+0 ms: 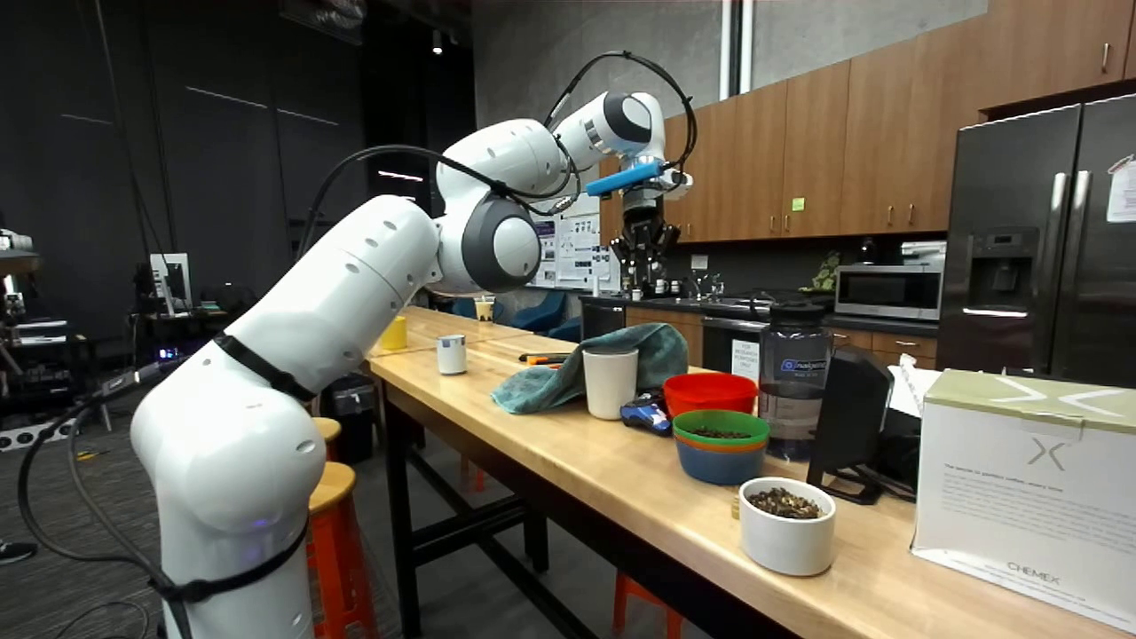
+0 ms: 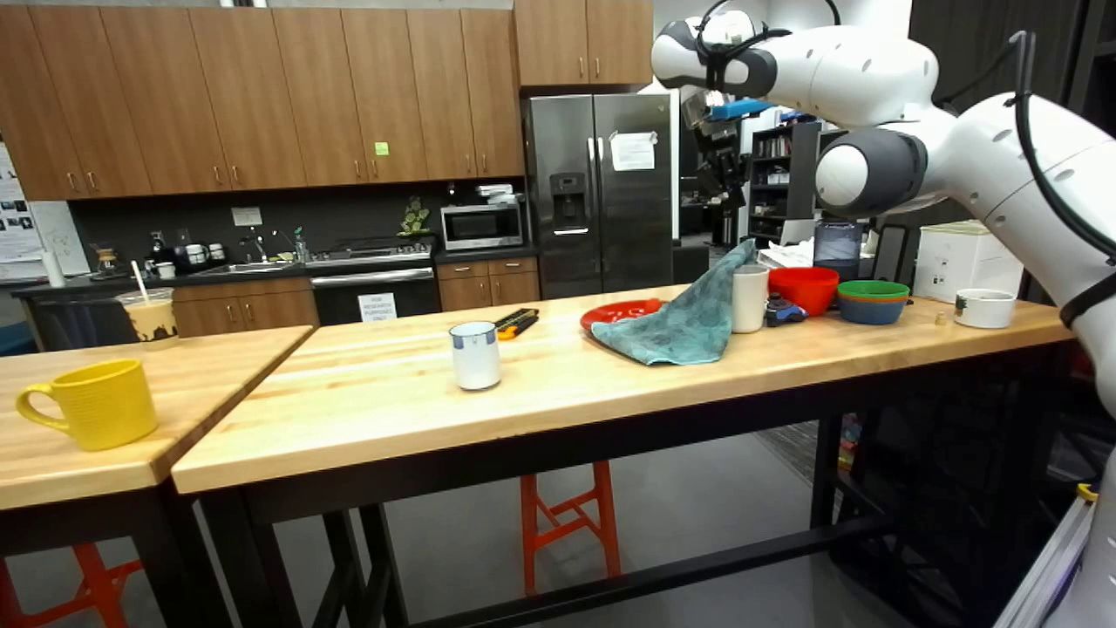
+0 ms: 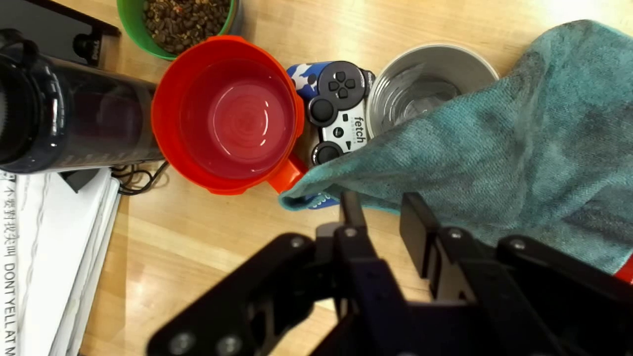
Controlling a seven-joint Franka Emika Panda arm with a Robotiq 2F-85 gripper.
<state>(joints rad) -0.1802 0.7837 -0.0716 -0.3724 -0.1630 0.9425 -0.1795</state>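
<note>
claw [image 3: 383, 222] is partway open, jaws apart with a visible gap, nothing in its grip; in both exterior views it hangs pointing down, well above the wooden table [image 2: 366, 375]. nearest below it, per wrist view: teal towel [image 3: 474, 163], crumpled, lying partly over the red plate [image 2: 610, 312] and rising to a peak beside the off-white cup [image 1: 610, 386]. seen from above, towel overlaps part of the cup's mouth and part of the game controller [image 3: 341, 118], which is lettered "fetch". controller sits between cup and red bowl [image 3: 227, 113]; can't tell if towel's corner touches the bowl's handle. next to red bowl: water bottle [image 1: 792, 382], upright, and a nested stack of bowls [image 1: 721, 457], green on top, with beans [image 3: 185, 24] in it. white bowl [image 1: 787, 541] has dark bits [image 1: 785, 504] in it too, sits near the chemex box [image 1: 1021, 506]. blue-rimmed cup [image 2: 476, 362] stands upright on the same table, well apart from that cluster; yellow mug [image 2: 105, 406] is on the neighboring table [image 2: 227, 358].
</note>
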